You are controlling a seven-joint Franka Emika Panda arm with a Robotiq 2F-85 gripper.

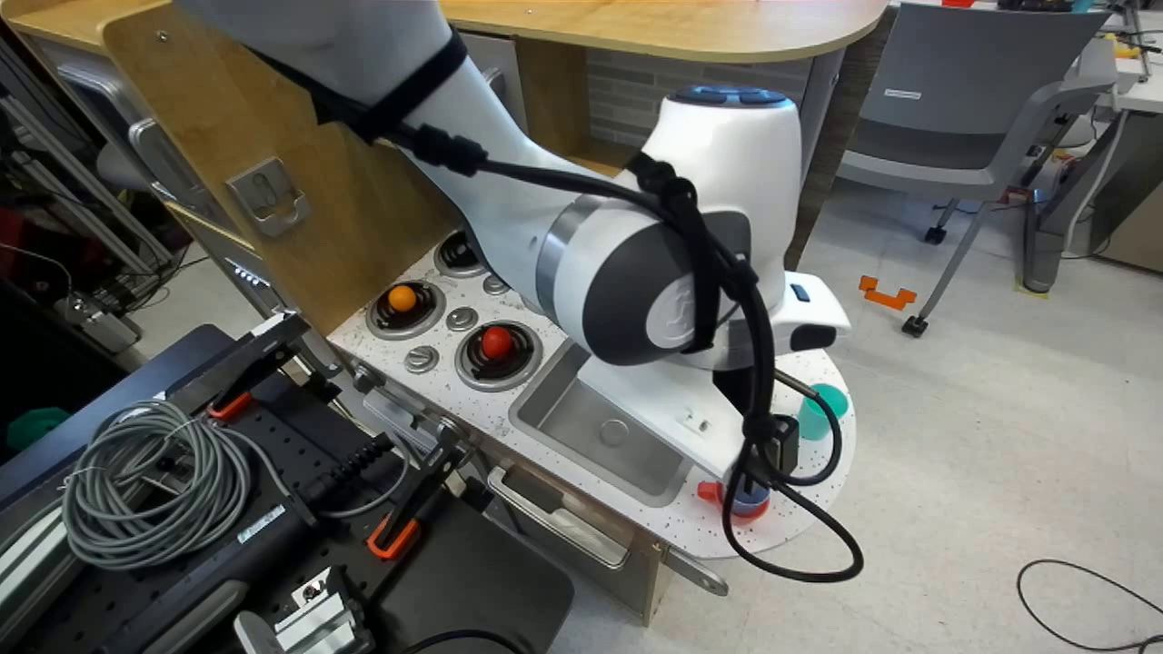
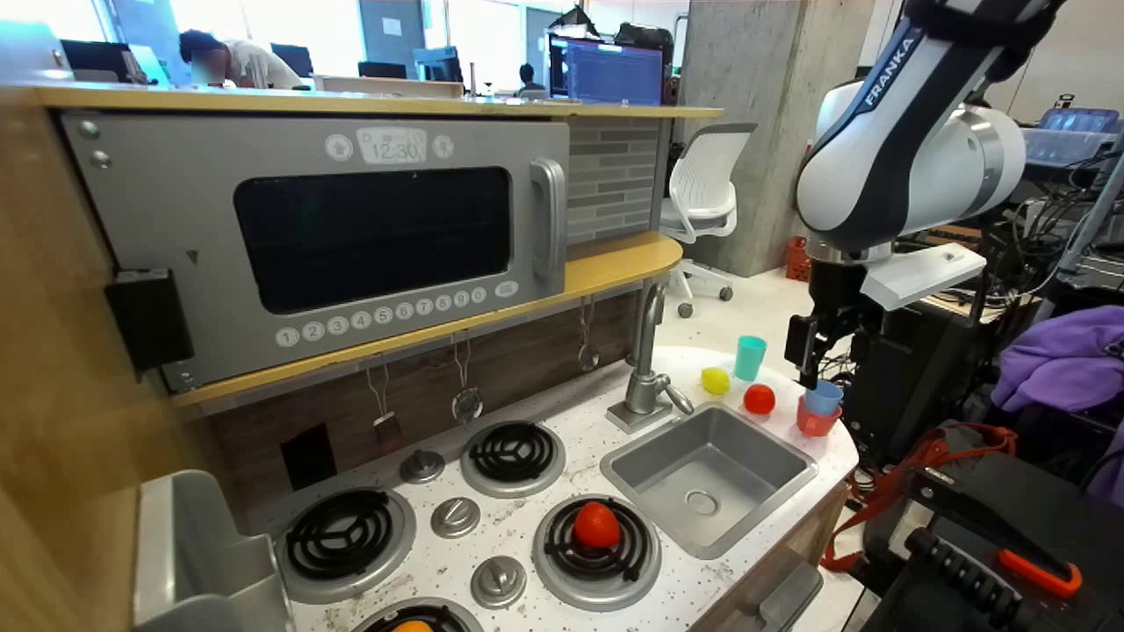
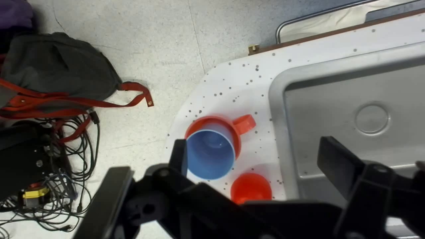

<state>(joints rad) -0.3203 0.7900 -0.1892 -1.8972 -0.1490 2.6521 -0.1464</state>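
The gripper (image 3: 255, 154) stands wide open above the counter (image 3: 239, 79), its fingers (image 3: 179, 156) spread well apart and holding nothing. The blue cup (image 3: 211, 156) lies toward one side of the gap: in the wrist view its edge meets the left-hand finger, while the finger on the other side is well apart from it, out over the sink (image 3: 332, 116). Whether that nearer finger touches the cup or merely overlaps it from this angle is hard to say; in an exterior view its tip comes down right by the rim.

The cup is plain blue, round-mouthed and opens upward, with a paler sheen deep inside. It sits in a red cup (image 2: 817, 426) and stands up above that cup's rim. The red cup has a loop handle pointing toward the sink, and it rests near the counter's rounded end. A red ball (image 2: 759, 399) lies just beside the pair, with a lemon (image 2: 715, 380) and an upright teal cup (image 2: 750, 357) near it.
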